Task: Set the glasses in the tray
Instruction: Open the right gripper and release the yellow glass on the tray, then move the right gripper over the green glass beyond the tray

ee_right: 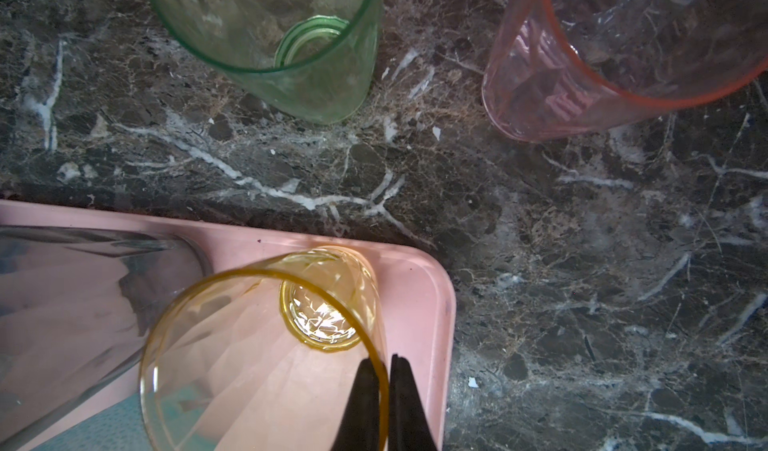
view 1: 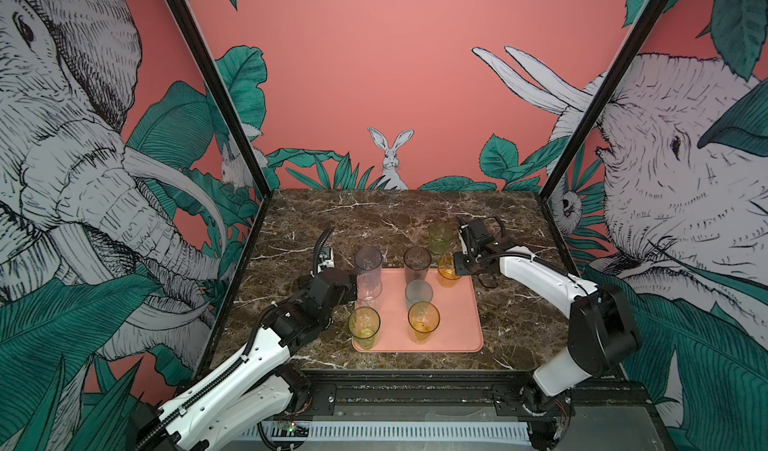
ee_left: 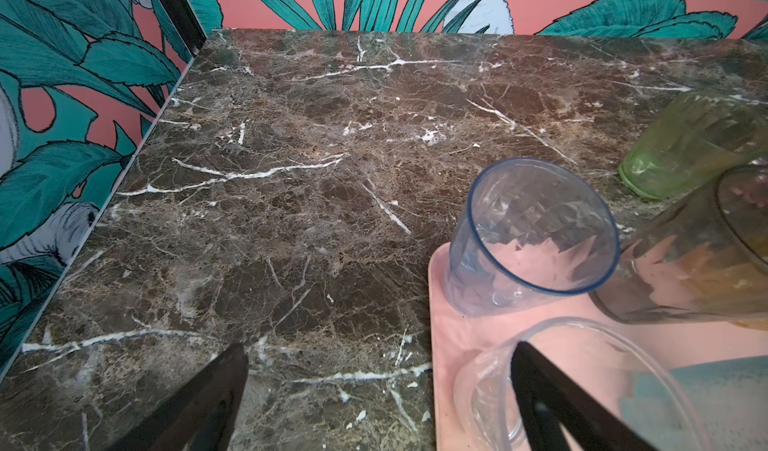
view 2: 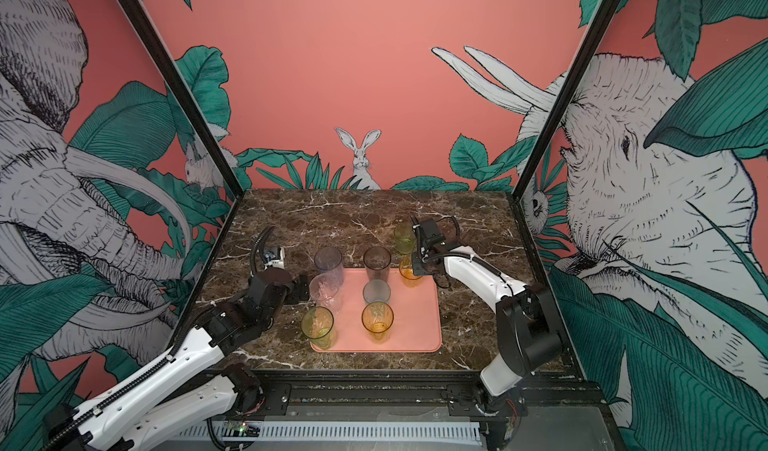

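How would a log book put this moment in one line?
left gripper: open, at clear tumbler | right gripper: shut on amber tumbler rim, at tray corner | off tray: green tumbler, pink tumbler

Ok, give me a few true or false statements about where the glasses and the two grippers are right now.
1. The right gripper is shut on an amber glass's rim. True.
2. The green glass near that gripper stands in the tray. False: it stands on the table, outside the tray.
3. The left gripper is shut. False: it is open, straddling the clear glass's rim.
4. A pink glass stands on the table. True.
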### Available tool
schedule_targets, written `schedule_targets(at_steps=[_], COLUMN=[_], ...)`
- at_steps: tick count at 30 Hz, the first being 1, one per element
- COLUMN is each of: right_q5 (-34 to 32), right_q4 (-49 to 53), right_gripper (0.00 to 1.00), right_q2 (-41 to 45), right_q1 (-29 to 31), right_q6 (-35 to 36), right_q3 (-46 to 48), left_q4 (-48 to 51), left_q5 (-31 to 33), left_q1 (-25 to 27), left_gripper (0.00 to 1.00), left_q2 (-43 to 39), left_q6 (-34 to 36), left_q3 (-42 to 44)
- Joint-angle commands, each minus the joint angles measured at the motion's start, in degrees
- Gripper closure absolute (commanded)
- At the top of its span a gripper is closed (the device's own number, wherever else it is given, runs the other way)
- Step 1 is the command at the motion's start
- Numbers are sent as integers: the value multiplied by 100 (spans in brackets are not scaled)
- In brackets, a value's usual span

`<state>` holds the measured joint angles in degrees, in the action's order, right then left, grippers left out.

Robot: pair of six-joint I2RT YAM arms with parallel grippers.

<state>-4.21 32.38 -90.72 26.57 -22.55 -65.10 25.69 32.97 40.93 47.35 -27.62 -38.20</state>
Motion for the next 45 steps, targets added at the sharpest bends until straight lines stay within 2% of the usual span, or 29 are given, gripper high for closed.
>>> schedule_targets(at_steps=[1,6,12,19,30,45], right_q5=[-100,-123,-118,-211,-301,176], right_q4=[143,181,345,554,673,798], right_gripper=[92,79,67,58,54,52], right_q2=[-21,52,154,240,-55,-965], right_q1=[-12,-12,-19,-17,-122,-529], right_q6=[-32,-22,-14,108,280,363], right_q3=[-145,-183,-409,-870,-1863,-2850], left_q4=[-86,-103,-100,-91,66,103], left_q5=[0,-8,-23,-36,42,52], left_q1=[-32,-32,-32,-32,-32,-32], left_gripper=[1,1,1,1,1,1], left_q2=[3,26,62,65,-65,-138], left_q6=[-53,-37,-17,-11,-18,-51], left_q3=[-12,-28,-74,-110,-94,-49])
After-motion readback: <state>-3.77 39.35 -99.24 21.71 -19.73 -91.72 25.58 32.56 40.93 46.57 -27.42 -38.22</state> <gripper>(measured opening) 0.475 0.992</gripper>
